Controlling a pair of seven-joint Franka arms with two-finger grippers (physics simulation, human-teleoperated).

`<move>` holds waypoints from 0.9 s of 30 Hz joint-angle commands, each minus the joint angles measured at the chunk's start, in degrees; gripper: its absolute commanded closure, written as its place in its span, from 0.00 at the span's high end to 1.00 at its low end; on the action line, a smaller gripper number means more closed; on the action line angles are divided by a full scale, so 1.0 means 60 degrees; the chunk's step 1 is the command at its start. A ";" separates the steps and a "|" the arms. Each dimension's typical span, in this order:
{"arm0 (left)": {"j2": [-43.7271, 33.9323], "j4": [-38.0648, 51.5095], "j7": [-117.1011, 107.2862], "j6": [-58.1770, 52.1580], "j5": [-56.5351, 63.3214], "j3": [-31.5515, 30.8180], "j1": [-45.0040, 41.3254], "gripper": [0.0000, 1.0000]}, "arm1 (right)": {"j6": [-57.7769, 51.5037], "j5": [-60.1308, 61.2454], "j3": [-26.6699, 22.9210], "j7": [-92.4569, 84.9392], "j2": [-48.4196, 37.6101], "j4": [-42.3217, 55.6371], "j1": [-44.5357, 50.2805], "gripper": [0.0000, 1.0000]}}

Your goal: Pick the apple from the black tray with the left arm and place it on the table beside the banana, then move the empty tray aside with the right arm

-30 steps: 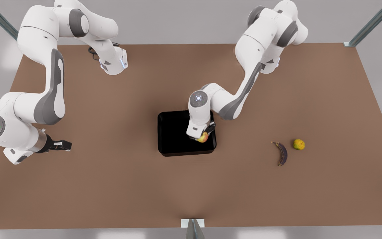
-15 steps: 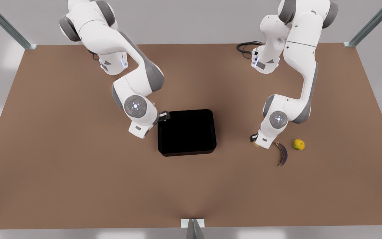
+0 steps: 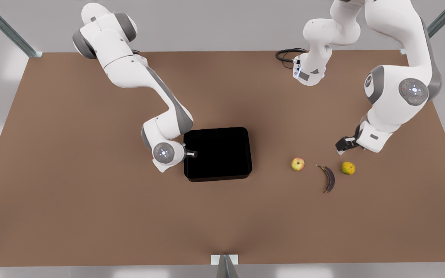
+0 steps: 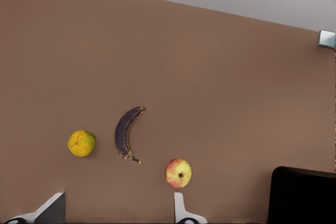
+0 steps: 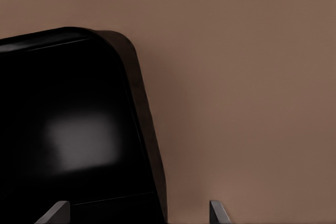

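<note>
Three fruits lie in a row right of centre in the front view: the apple (image 3: 298,164), then the banana (image 3: 327,178), then an orange citrus fruit (image 3: 348,168), all on the brown table (image 3: 91,200) and none touching. The black tray (image 3: 218,153) sits at mid-frame, nothing in it.

Above the citrus, at the front view's right, the left gripper (image 3: 341,146) hangs off the table; its wrist view alone shows the fingertips (image 4: 179,208) spread wide, gripping nothing, with the apple (image 4: 178,173) beyond them, the banana (image 4: 126,132) and the citrus (image 4: 81,143) farther along, and a tray corner (image 4: 304,195) at lower right.

At the tray's left wall is the right gripper (image 3: 192,154). Its wrist view shows spread fingertips (image 5: 216,212) straddling the glossy tray wall (image 5: 149,145).

No writing is legible anywhere. Grey walls and metal struts (image 3: 4,29) surround the table.
</note>
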 commanded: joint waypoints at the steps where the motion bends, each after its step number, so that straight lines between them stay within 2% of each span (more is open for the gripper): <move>1: 0.0025 -0.0035 0.2094 -0.0920 -0.0112 0.0003 -0.0304 1.00 | 0.1011 -0.0006 0.0024 0.0717 0.0109 -0.0171 0.0046 0.99; 4: -0.0369 -0.0020 0.2080 -0.1388 -0.0024 0.0033 -0.0289 1.00 | 0.1201 0.0008 0.0038 0.0439 0.0461 -0.0185 0.0061 0.99; 11: -0.0340 0.0361 0.2079 -0.1315 -0.0024 -0.0011 -0.0319 1.00 | 0.1641 0.0008 0.0038 -0.1114 0.0827 -0.0449 0.0032 0.98; 12: -0.0326 0.0361 0.2079 -0.1315 -0.0038 -0.0011 -0.0319 1.00 | 0.1641 0.0023 0.0038 -0.1304 0.0871 -0.0449 0.0017 0.92; 16: -0.0340 0.0346 0.2079 -0.1359 -0.0039 -0.0041 -0.0348 1.00 | 0.1611 0.0096 0.0024 -0.1304 0.0857 -0.0434 0.0002 0.51; 17: -0.0326 0.0346 0.2094 -0.1359 -0.0039 -0.0041 -0.0348 1.00 | 0.1611 0.0096 0.0024 -0.1304 0.0857 -0.0434 -0.0012 0.48; 19: -0.0311 0.0346 0.2123 -0.1315 -0.0024 -0.0026 -0.0333 1.00 | 0.1611 0.0096 0.0024 -0.1319 0.0857 -0.0420 -0.0012 0.36; 27: -0.0340 0.0287 0.2079 -0.1359 -0.0024 -0.0055 -0.0348 1.00 | 0.1538 0.0111 0.0009 -0.1495 0.0813 -0.0405 -0.0027 0.22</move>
